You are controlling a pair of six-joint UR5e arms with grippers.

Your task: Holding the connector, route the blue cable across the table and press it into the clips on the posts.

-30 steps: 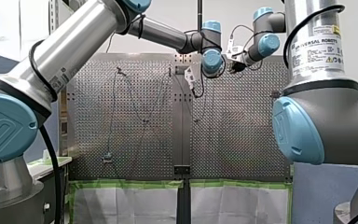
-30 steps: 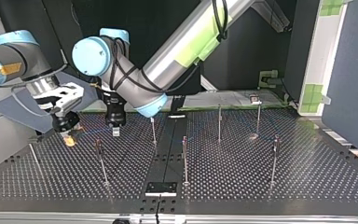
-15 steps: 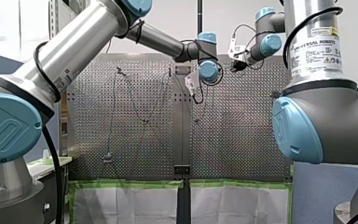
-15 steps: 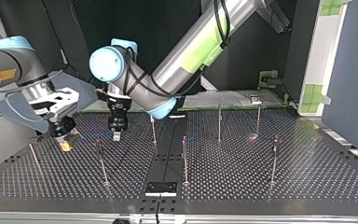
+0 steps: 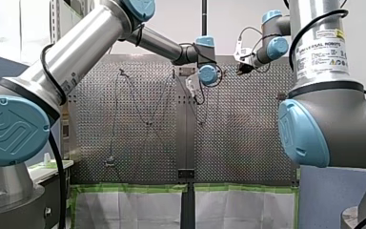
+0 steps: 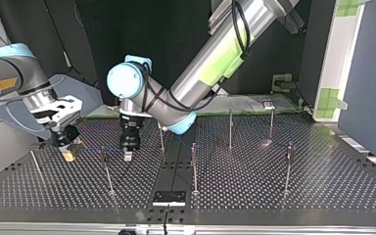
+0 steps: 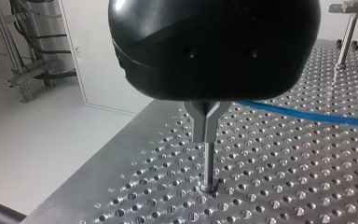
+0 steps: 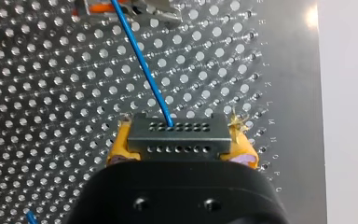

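Observation:
My right gripper (image 8: 179, 154) is shut on the grey connector (image 8: 177, 137), its yellow pads on either side of it. The blue cable (image 8: 142, 65) leaves the connector and runs ahead over the perforated table. In the top view my right gripper (image 6: 68, 154) hangs low at the left. My left gripper (image 6: 129, 155) stands beside it, and the cable (image 6: 98, 147) stretches between them. In the left wrist view the metal fingers (image 7: 206, 119) are together, with the cable (image 7: 307, 115) passing close behind them. I cannot tell if it is pinched. A thin post (image 7: 208, 168) stands just beyond.
Several slim posts rise from the table, among them one (image 6: 106, 171) between the grippers, one (image 6: 194, 166) at the middle and one (image 6: 288, 166) at the top view's right. A black plate (image 6: 169, 198) lies at the near edge. An orange-marked fixture (image 8: 121, 8) sits ahead of the connector.
In the top view my left gripper has moved right and toward the camera, lower over the table. My right gripper, still on the connector, has dropped a little.

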